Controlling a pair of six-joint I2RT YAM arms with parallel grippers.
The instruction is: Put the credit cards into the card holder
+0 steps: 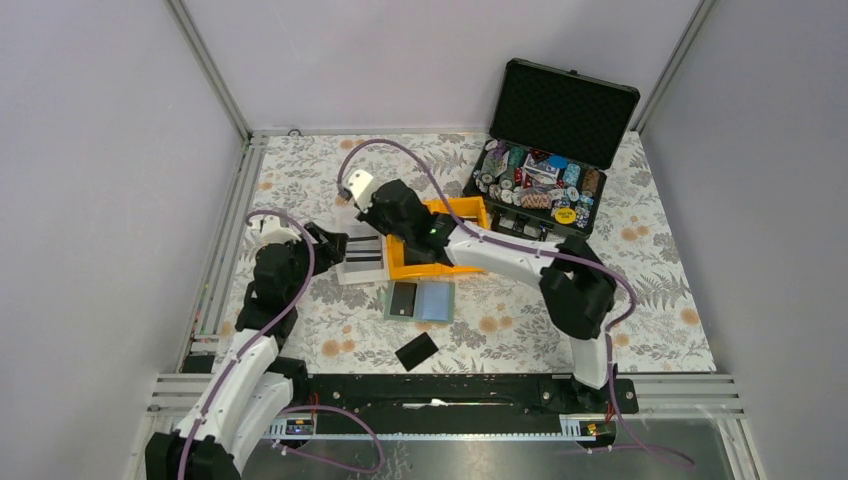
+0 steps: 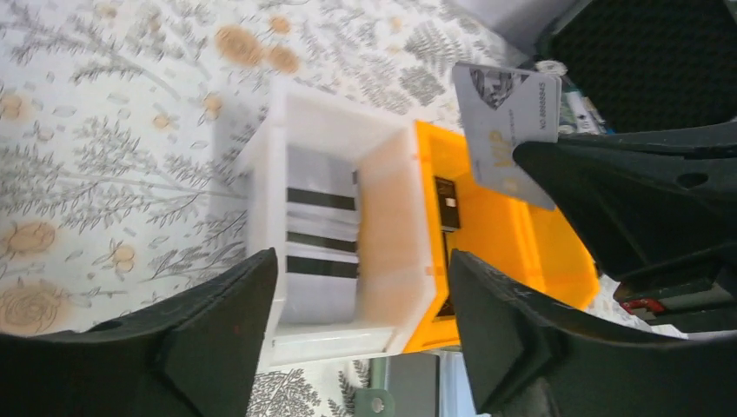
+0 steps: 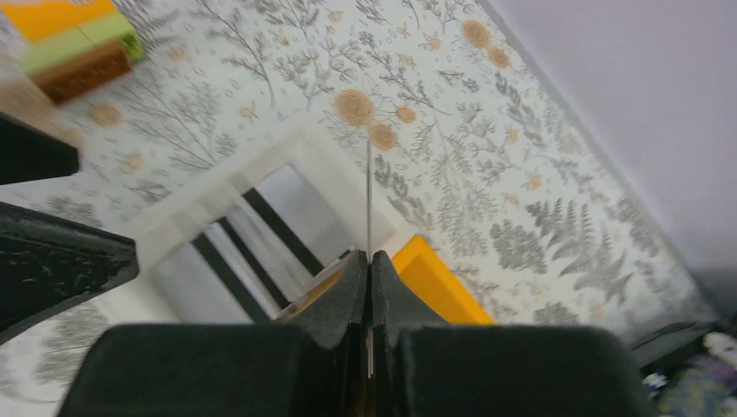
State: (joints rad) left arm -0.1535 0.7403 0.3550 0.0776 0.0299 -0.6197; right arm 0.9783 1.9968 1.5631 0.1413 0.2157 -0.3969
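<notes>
Over floral counter (image 1: 300, 170), with left hand (image 2: 361, 261) spread above white bin (image 2: 322, 109), hold right hand (image 3: 368, 256) pinched firm on silvery card (image 2: 504, 122) and carry steadily toward left hand.

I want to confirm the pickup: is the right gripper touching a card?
Touching. The right wrist view shows the right gripper shut on a thin grey card, seen edge-on.

At the middle of the table (image 1: 650, 290), a bin (image 2: 313, 109) holding cards (image 2: 322, 230) touches a second bin (image 2: 513, 243) on its right. Before them lies the open card holder (image 1: 438, 300); a lone card (image 1: 416, 351) lies nearer the near edge; a case (image 1: 565, 105) stands at the far right corner.
</notes>
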